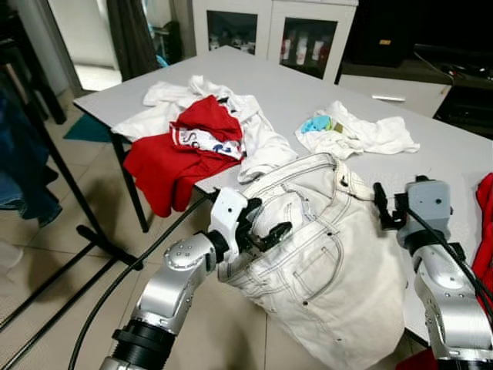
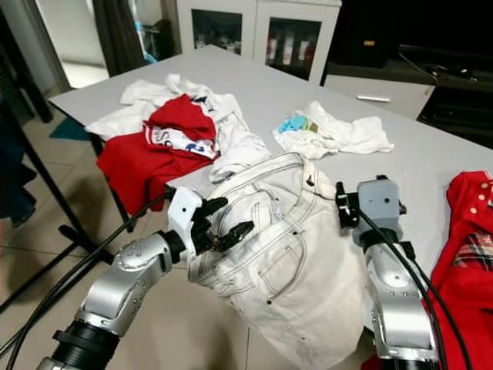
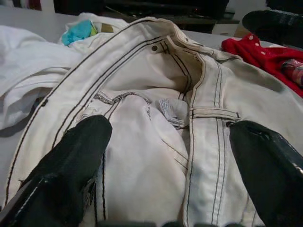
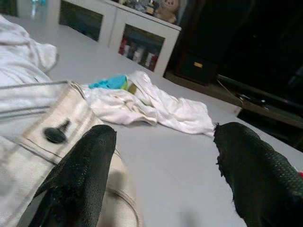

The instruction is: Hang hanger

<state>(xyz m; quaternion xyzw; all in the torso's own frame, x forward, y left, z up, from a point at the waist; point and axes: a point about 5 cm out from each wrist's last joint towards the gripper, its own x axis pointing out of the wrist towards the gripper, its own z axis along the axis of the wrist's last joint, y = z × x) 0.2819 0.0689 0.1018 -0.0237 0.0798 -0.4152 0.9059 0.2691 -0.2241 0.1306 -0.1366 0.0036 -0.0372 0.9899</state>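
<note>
Grey table (image 1: 431, 162) carries our white jeans (image 1: 323, 254). Our left tool (image 1: 266, 223) spreads wide over their waistband, gripping nothing. Our right tool (image 1: 383, 206) gapes empty beside them.

Clothes on table (image 1: 431, 166)
Jeans (image 1: 323, 254) draped over near edge, shirt pile (image 1: 196, 135) behind on left, crumpled cloth (image 1: 358, 132) behind on right

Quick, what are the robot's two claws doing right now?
Left gripper: open, fingers spread at the waistband of the white jeans.
Right gripper: open, holding nothing, beside the jeans.
</note>
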